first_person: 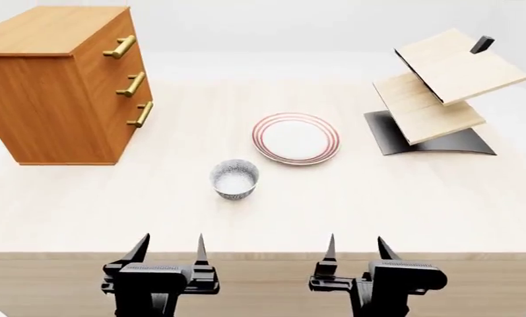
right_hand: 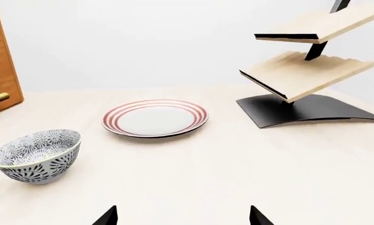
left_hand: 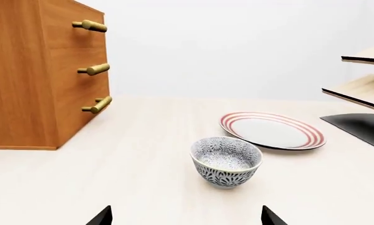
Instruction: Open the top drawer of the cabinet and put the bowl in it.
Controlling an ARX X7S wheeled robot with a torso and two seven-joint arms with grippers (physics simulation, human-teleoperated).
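Note:
The cabinet [first_person: 56, 86] stands at the table's far left, orange-brown wood with three shut drawers. Its top drawer [first_person: 113, 46] carries a brass bar handle [first_person: 120, 47], which the left wrist view also shows [left_hand: 91, 25]. The bowl [first_person: 234, 178], blue-grey patterned outside, sits upright on the table between cabinet and plate; the bowl [left_hand: 226, 161] lies straight ahead of my left gripper and the bowl [right_hand: 36, 155] shows in the right wrist view too. My left gripper [first_person: 168, 247] and right gripper [first_person: 355, 247] hover open and empty over the table's front edge.
A flat plate [first_person: 295, 138] with red rim rings lies just beyond the bowl. A pale tilted wooden shelf rack [first_person: 443, 92] on a black base stands at the far right. The pale table [first_person: 377, 205] ends right under the grippers.

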